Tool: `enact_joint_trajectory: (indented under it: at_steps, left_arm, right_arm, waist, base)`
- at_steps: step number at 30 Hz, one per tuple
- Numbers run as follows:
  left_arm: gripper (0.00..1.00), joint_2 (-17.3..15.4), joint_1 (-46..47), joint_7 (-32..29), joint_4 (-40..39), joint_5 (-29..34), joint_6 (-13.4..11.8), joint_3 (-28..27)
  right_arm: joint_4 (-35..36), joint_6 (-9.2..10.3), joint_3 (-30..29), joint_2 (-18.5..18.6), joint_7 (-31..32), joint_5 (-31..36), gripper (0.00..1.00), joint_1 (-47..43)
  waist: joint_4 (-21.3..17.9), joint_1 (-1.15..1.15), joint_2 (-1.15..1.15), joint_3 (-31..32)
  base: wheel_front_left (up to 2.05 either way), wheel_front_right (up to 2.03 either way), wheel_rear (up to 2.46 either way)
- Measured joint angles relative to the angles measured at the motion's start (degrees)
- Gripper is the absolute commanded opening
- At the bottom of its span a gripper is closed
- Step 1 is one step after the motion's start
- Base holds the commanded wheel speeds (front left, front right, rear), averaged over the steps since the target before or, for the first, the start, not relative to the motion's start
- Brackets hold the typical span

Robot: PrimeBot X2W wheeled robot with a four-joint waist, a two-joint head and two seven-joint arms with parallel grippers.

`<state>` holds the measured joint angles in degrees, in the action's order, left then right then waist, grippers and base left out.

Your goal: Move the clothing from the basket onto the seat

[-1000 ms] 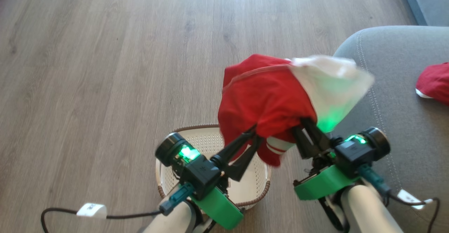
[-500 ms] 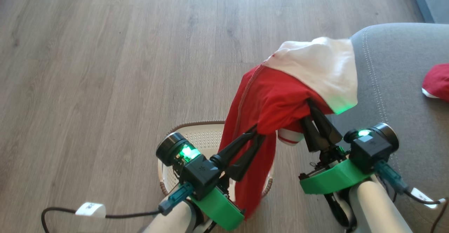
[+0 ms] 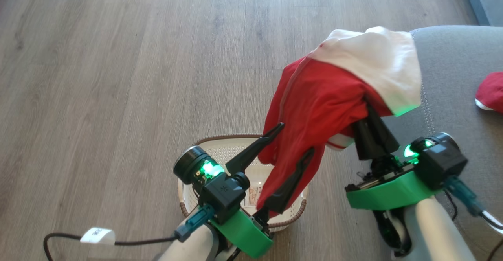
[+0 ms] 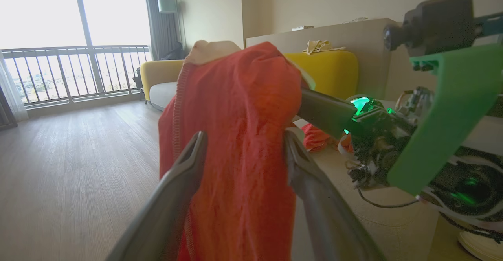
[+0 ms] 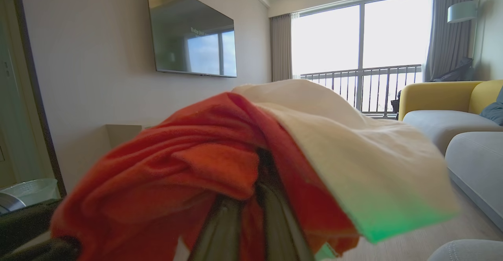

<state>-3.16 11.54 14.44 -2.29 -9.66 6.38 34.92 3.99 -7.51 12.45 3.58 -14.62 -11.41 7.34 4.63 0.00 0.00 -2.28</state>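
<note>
— Where's the clothing [image 3: 326, 103]?
— In the air between the basket [image 3: 220, 141] and the seat [image 3: 452, 76], pinched by the right claw [image 3: 371, 129]. The left claw [image 3: 296, 138] gapes, with a finger either side of the hanging cloth.
— Handling?
— Probably light and limp; it may snag. Hold a bunched fold. A second garment [image 3: 489, 96] lies on the seat, well apart.

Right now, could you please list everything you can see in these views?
floor: one, wood-toned, all around
seat: one, grey, at the right
basket: one, cream with brown rim, on the floor, low centre
held garment: one, red and white, raised beside the seat's corner
second garment: one, red, white edge, lying on the seat
television: one, dark, on the wall
left gripper: one, dark fingers, open, cloth hanging between them
right gripper: one, dark fingers, shut on the held garment
</note>
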Motion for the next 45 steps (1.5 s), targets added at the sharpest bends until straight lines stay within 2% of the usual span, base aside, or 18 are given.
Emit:
enact_joint_trajectory:
  at_steps: [7,25,45]
  left_arm:
    - [1.00,0.0,0.0,0.0,1.3,0.1,0.0,-0.9]
    - [1.00,0.0,-2.6,0.0,11.9,3.7,1.0,-1.5]
    - [1.00,-0.8,-5.9,0.0,14.0,3.5,1.1,0.2]
  right_arm:
    - [2.1,0.00,-3.4,0.0,0.0,-3.2,0.00,0.1]
    - [4.2,0.00,-14.2,-0.2,0.0,-0.8,0.00,2.3]
    - [4.6,0.00,-17.4,-0.4,0.0,-0.8,0.00,2.4]
  waist:
    - [0.0,0.00,0.00,-0.2]
    - [-0.4,0.00,0.00,-0.1]
    - [-1.9,0.00,0.00,1.9]
  base:
    - [0.00,0.00,0.00]
    - [0.00,0.00,0.00]
    - [0.00,0.00,0.00]
